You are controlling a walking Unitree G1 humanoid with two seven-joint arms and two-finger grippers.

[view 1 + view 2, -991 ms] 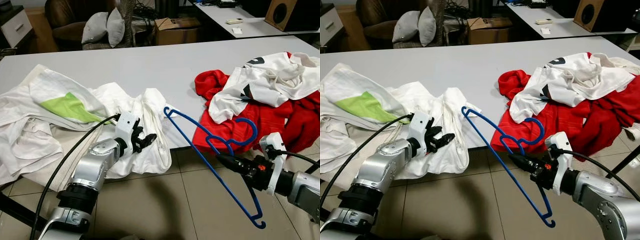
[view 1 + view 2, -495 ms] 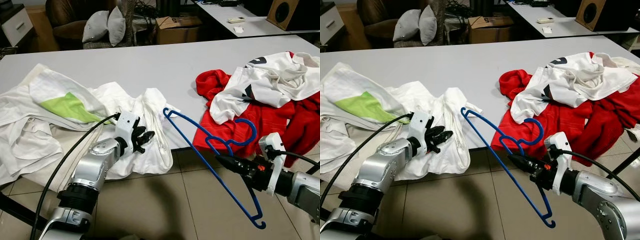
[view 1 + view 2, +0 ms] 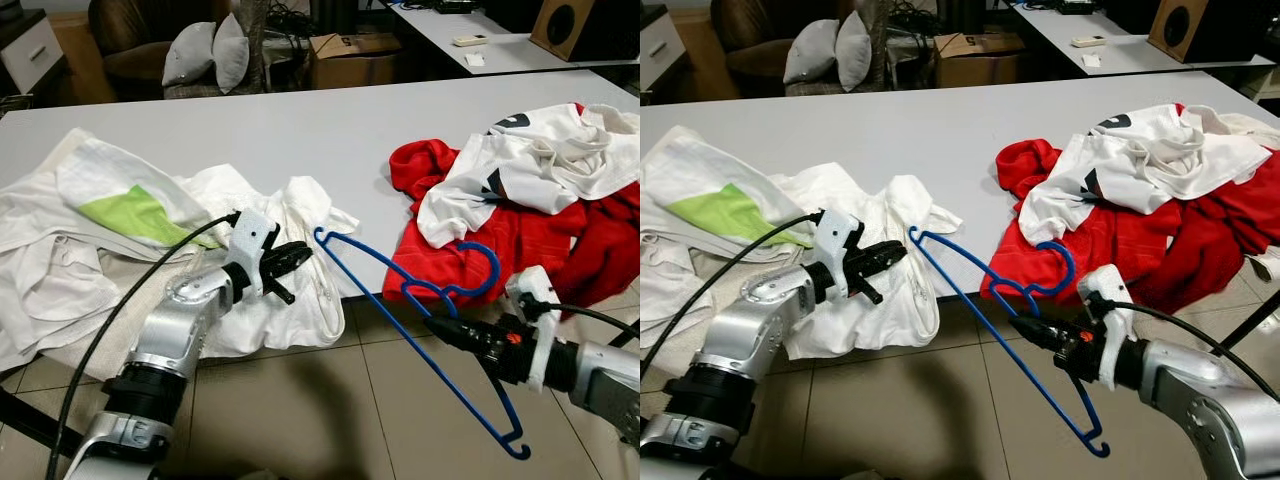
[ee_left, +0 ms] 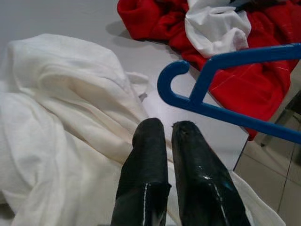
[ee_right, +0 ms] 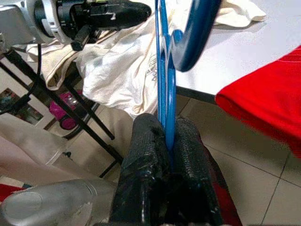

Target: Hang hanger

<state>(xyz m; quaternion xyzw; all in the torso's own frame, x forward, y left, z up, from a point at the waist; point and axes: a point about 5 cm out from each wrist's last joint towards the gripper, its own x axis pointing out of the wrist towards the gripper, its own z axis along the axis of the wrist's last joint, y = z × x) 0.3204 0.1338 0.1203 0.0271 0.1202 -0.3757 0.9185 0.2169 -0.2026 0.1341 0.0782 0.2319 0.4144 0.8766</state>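
Off the tabletop's (image 3: 300, 130) near edge, right gripper (image 3: 440, 327) fingers clenched on blue hanger (image 3: 410, 330); left gripper (image 3: 290, 255) fingers closed, holding nothing. Probably light, stiff, slippery plastic — best gripped mid-bar.

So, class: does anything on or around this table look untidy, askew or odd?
Yes. White clothes and a red-and-white pile lie crumpled, spilling over the table edge. The right gripper holds the blue hanger bare and tilted, with no garment on it. The left gripper hovers shut beside it.
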